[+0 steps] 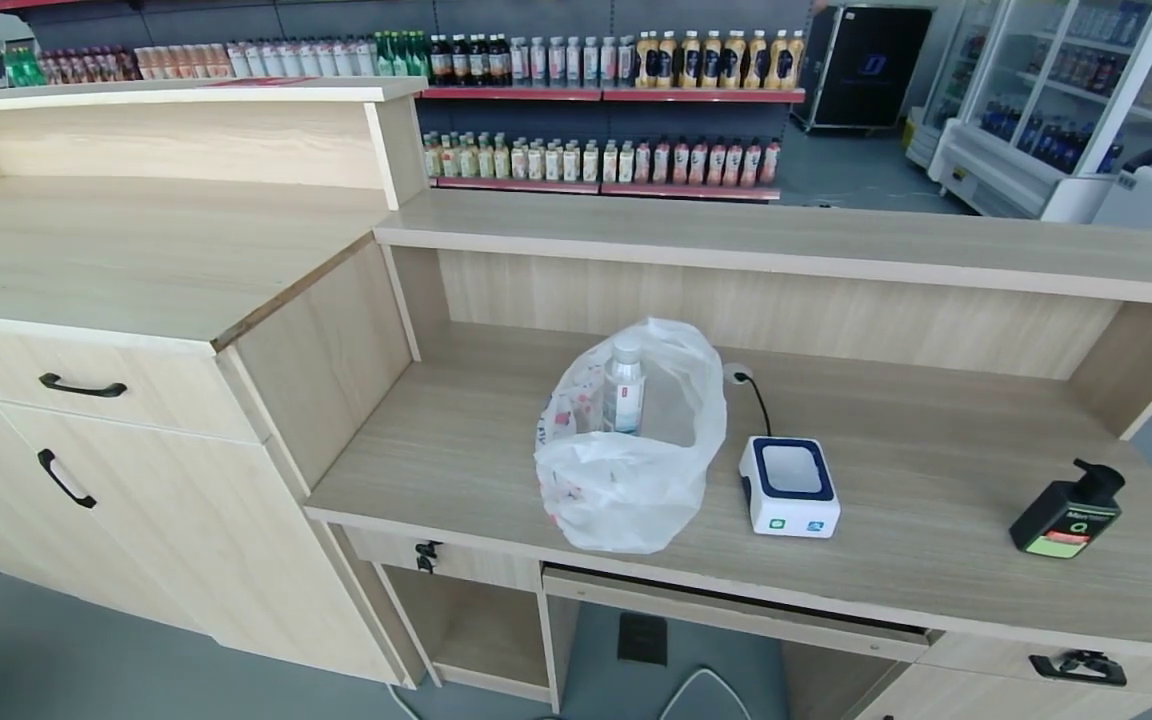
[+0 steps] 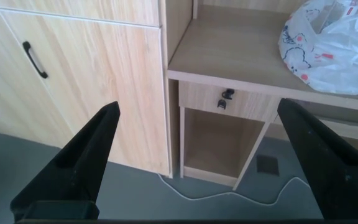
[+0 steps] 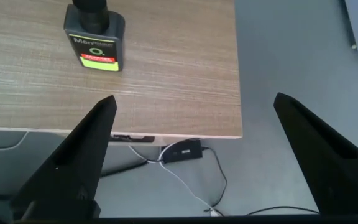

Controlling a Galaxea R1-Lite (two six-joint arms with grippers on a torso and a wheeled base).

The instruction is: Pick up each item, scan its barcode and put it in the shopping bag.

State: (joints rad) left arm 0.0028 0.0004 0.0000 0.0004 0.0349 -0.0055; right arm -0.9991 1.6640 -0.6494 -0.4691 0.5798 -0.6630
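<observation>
Far left: you have the tall cabinet [image 1: 166,500], door and drawer shut, black handles on both.

Left gripper [image 2: 199,106]: jaws spread wide, nothing between them. It hangs out in front of the desk's [image 1: 936,450] left end, above the level of the top, facing the cabinet door and the open cubby under the small locked drawer [image 2: 225,99]. A white cord [image 2: 229,194] lies on the floor beneath it.

Shopping bag [image 1: 631,470]: white plastic, standing on the desk top left of centre, close to the front edge, mouth open upward. A clear bottle [image 1: 624,388] with a white cap stands upright inside it. A printed pattern shows on the bag's left wall.

Scanner [image 1: 788,485]: white box with a dark window on top, just beside the bag on its right, apart from it. Its black cable [image 1: 758,400] runs back to a port in the desk top.

Pump bottle [image 1: 1066,515]: black, green and red label, standing near the desk's right front corner, well apart from the scanner.

Right gripper [image 3: 195,98]: jaws wide apart, holding nothing. It hovers off the desk's right front corner, with the pump bottle ahead of it and not touching it.

Behind the desk: shelves of drinks [image 1: 596,60].
</observation>
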